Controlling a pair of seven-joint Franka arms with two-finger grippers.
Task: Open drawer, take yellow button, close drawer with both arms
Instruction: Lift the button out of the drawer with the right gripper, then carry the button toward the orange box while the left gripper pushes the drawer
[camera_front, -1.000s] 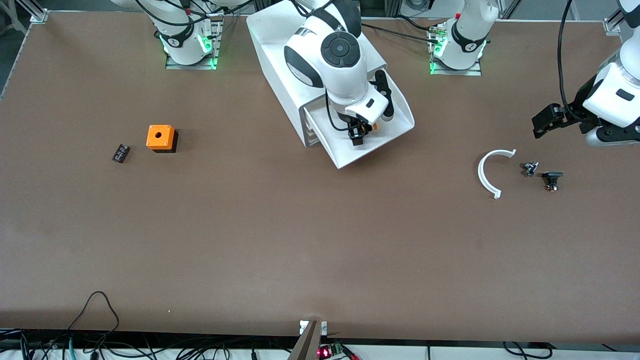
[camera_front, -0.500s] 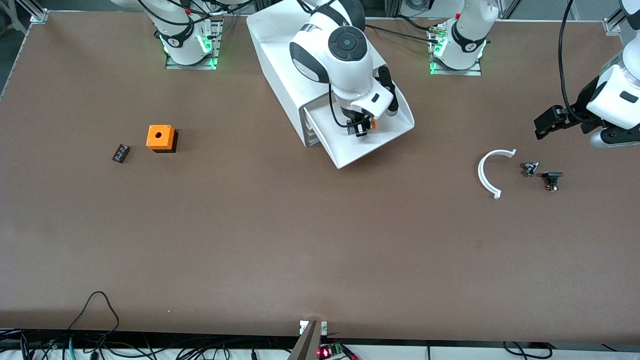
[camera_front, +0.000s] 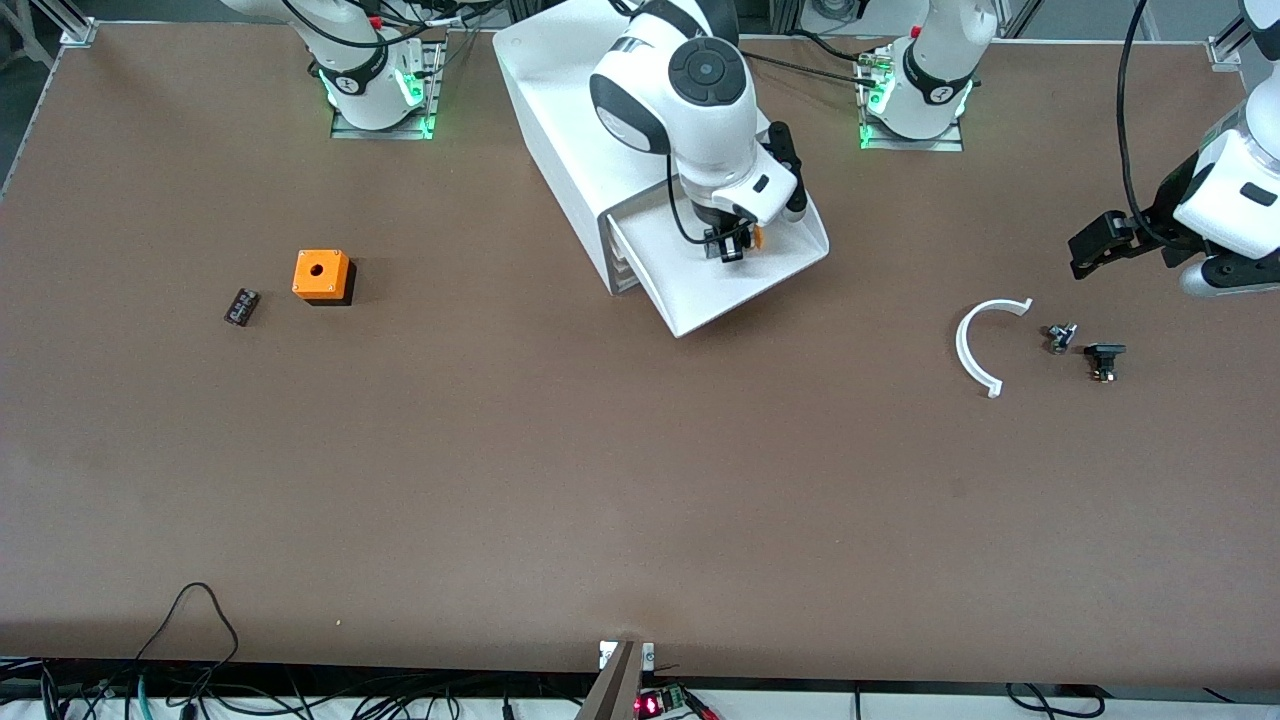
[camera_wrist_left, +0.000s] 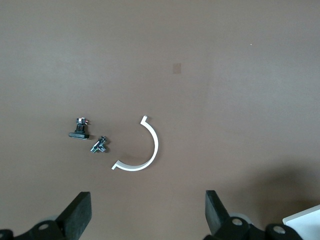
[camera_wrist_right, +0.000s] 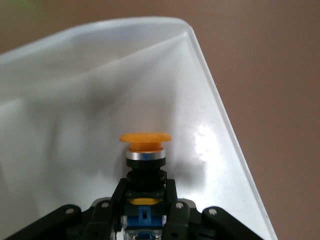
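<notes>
The drawer (camera_front: 735, 275) of the white cabinet (camera_front: 570, 110) stood pulled out toward the front camera, with its tray open to view. The right gripper (camera_front: 732, 245) was over this tray, and its two fingers (camera_wrist_right: 172, 202) were closed on the black and blue body of the button (camera_wrist_right: 145, 155). The orange cap of the button pointed away from the gripper, and in the right wrist view the button was seen above the white floor of the drawer, near one of its side walls; whether it touched the floor I cannot tell. The left gripper (camera_front: 1095, 245) hung in the air at the left arm's end of the table, with its fingers (camera_wrist_left: 77, 212) spread wide and nothing between them. It was waiting there. On the table below it lay a white curved strip (camera_wrist_left: 142, 150), and beside it a small metal part (camera_wrist_left: 98, 145) and a small black part (camera_wrist_left: 79, 130), each apart from the other. Toward the right arm's end of the table stood an orange cube (camera_front: 321, 275) with a hole on top, and beside it lay a small black block (camera_front: 241, 306).
</notes>
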